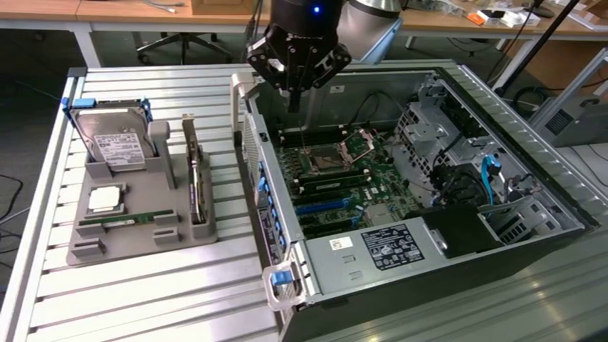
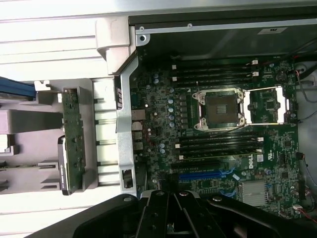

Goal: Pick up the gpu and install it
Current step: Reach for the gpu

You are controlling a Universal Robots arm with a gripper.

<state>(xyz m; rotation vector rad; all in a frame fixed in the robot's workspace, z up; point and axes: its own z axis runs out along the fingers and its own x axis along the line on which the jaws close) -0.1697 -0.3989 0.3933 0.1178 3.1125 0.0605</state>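
The gpu [image 1: 195, 178], a thin dark brownish card with a silver end bracket, stood on edge in the grey holder [image 1: 133, 242] on the slatted worktop [image 1: 142, 299], at the exterior view's left of the open computer case [image 1: 428, 313], over which the jaws hung clenched, empty.

A slatted metal worktable [image 1: 142, 299] fills the near ground, catching bright glare. Along the far side run wooden desks [image 1: 124, 13] on white legs, with 1 wheeled office chair [image 1: 181, 46] beneath, over dark floor [image 1: 38, 92].
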